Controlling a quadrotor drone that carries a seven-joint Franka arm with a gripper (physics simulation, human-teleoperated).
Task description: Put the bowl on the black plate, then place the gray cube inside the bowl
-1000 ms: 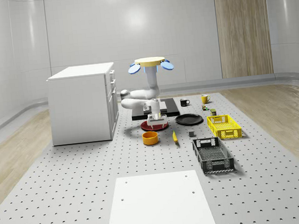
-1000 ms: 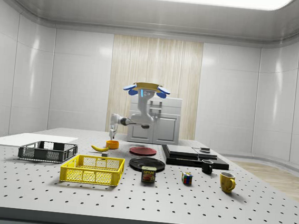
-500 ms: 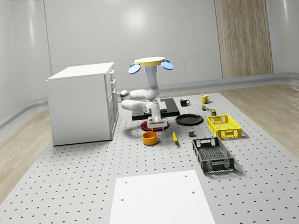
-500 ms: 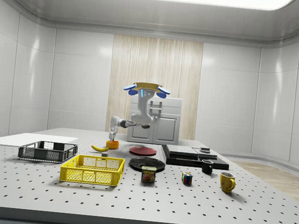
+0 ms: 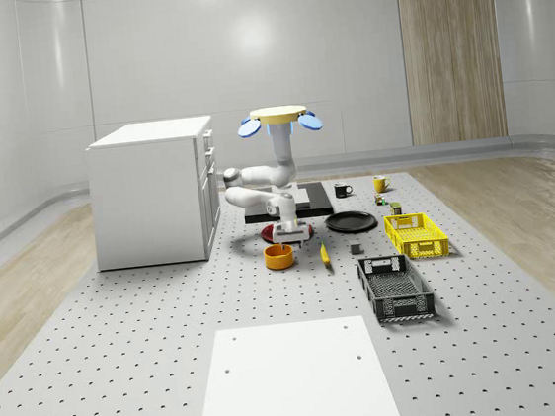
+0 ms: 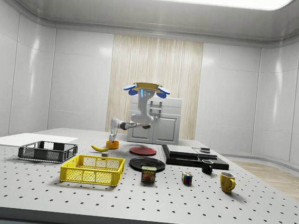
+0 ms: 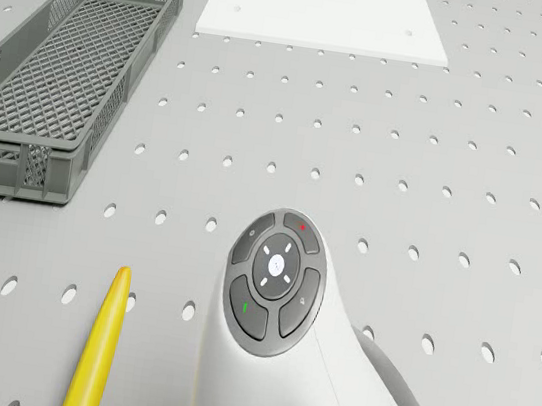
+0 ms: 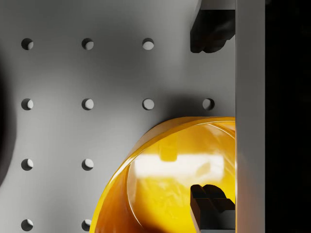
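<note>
The orange bowl [image 5: 280,255] stands on the perforated table, in front of a red plate [image 5: 269,234]. The black plate [image 5: 351,222] lies to the whole-scene view's right of it, and the small gray cube [image 5: 355,250] sits nearer the camera than that plate. The drone [image 5: 283,119] hovers over the table behind the bowl, its arm reaching down. My gripper [image 5: 289,238] hangs open just above the bowl's rim. In the wrist view one finger [image 8: 209,29] is outside the bowl [image 8: 165,184] and the other finger [image 8: 212,206] is over its inside, with the rim between them.
A banana [image 5: 324,254] lies right of the bowl. A yellow crate [image 5: 416,234] and a gray crate [image 5: 395,287] stand on the right. A white cabinet [image 5: 157,191] rises at the left, a black platform [image 5: 312,199] behind, and a white sheet [image 5: 296,380] in front.
The gripper has come almost straight down, from above the bowl's rim to just over it. The drone has held its place.
</note>
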